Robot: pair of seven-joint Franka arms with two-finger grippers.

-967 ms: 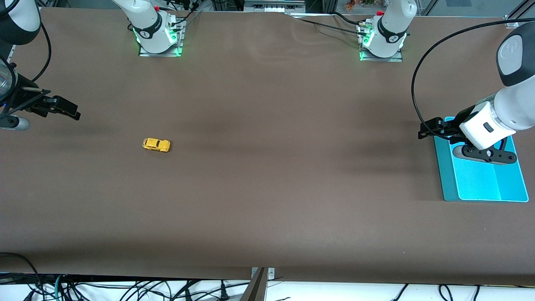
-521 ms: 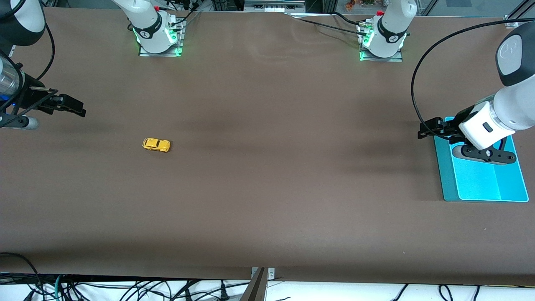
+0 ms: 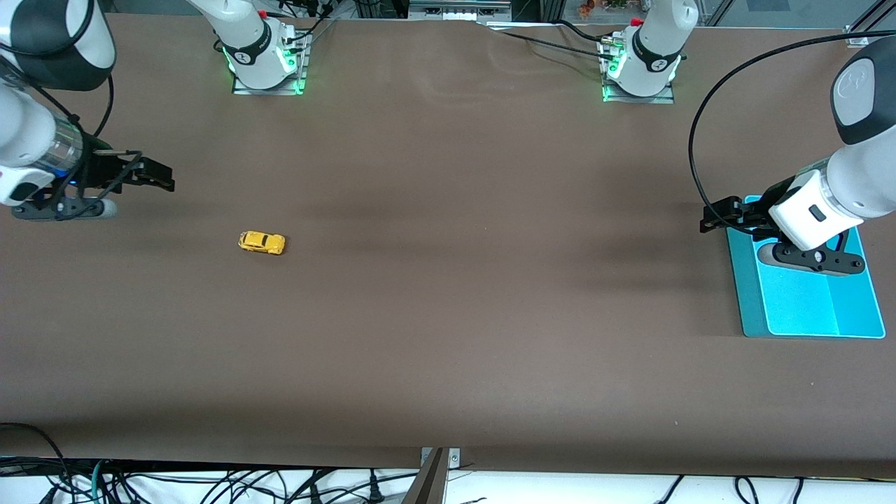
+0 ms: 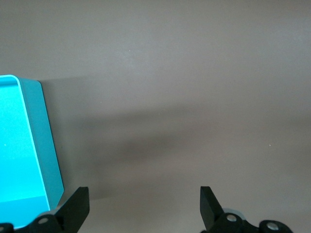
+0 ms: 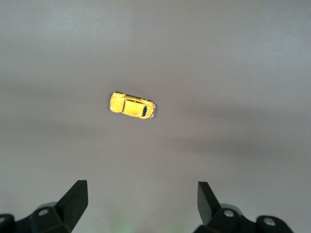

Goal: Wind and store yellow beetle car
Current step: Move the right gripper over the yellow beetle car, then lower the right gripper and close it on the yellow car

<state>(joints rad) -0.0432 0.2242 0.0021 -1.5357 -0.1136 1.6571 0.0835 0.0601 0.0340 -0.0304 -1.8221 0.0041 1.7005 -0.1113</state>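
Note:
The yellow beetle car stands on its wheels on the brown table, toward the right arm's end. It also shows in the right wrist view, ahead of the open fingers. My right gripper is open and empty, in the air over the table at the right arm's end, apart from the car. My left gripper is open and empty, over the table beside the edge of the turquoise tray at the left arm's end. The left arm waits.
The tray's rim shows in the left wrist view. The two arm bases stand along the table's edge farthest from the front camera. Cables hang below the near edge.
My right gripper has moved toward the middle of the table, closer to the car. The car and the left arm have not moved.

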